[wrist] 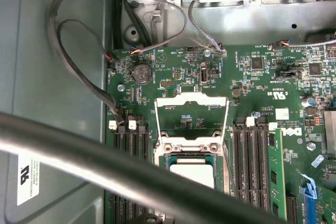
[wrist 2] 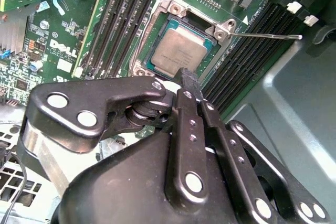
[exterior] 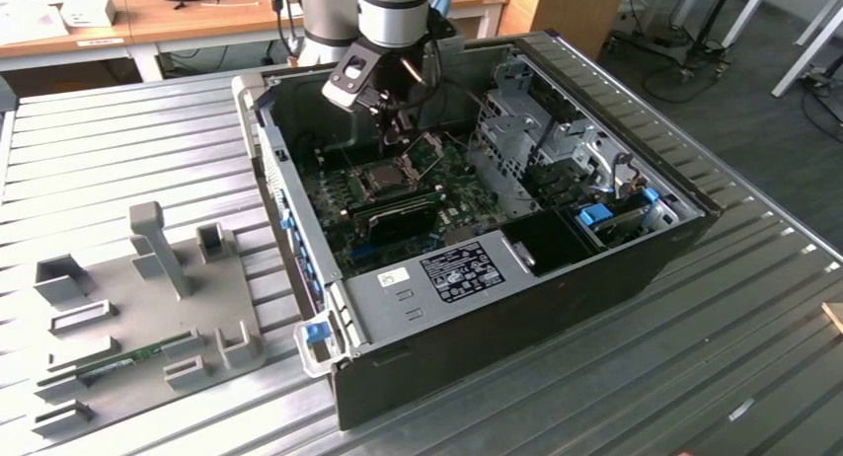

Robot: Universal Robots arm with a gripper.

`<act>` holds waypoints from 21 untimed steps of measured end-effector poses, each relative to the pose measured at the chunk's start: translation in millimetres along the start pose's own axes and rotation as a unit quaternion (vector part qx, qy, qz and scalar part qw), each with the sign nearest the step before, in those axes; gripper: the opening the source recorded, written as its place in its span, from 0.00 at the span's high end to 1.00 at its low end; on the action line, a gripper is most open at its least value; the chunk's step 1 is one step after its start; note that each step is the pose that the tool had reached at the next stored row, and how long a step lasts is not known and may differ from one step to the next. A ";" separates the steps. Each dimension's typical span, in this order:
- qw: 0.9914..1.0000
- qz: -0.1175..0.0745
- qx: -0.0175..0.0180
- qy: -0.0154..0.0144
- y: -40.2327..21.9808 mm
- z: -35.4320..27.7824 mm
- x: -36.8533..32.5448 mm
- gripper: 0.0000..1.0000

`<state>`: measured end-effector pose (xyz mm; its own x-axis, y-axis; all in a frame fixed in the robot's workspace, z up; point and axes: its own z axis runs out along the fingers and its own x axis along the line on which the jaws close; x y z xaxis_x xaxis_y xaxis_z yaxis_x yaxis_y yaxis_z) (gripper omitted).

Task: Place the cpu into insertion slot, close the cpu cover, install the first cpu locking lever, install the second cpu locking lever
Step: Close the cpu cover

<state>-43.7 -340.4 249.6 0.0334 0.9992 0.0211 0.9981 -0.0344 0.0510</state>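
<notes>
**Chip seated in socket, cover open, gripper poised above**

A ribbed, silvery metal table (exterior: 737,357) carries a black computer tower case (exterior: 500,352) lying on its side with its panel off. The silver-and-black robot arm (exterior: 393,12) reaches down into it. Inside lies the large green circuit board (wrist: 252,77). Towards the exterior view's left, a flat grey fixture tray (exterior: 145,308) with upright blocks rests on the table, well apart from the case.

The black linked-finger gripper (wrist 2: 190,82) hangs just above the board, near one edge of the socket. Its jaws are drawn together, with nothing between them.

The cpu cover (wrist: 191,99), a thin silvery frame plate with a square window, is swung open on its hinge, away from the socket. The insertion slot (wrist: 190,148), a small square socket ringed by silvery metal, lies between rows of long black memory slots (wrist 2: 247,51).

The cpu (wrist 2: 181,48), a small flat beige-silver square chip, sits in the insertion slot, uncovered. A thin silvery wire lever (wrist 2: 268,36) juts out sideways from the socket's corner, over the memory slots.
</notes>
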 end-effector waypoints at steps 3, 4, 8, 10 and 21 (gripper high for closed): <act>1.000 0.000 0.000 0.000 0.1 -2.1 0.1 0.90; 1.000 0.000 0.000 0.000 0.2 -2.9 0.1 0.90; 1.000 0.000 0.000 0.000 0.3 -4.1 0.2 0.90; 1.000 0.000 0.000 0.000 0.3 -4.5 0.1 0.90; 1.000 0.000 0.000 0.000 0.3 -5.5 0.2 0.90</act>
<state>-43.6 -340.3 255.1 0.0333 0.9992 0.0215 0.9981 -0.0344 0.0512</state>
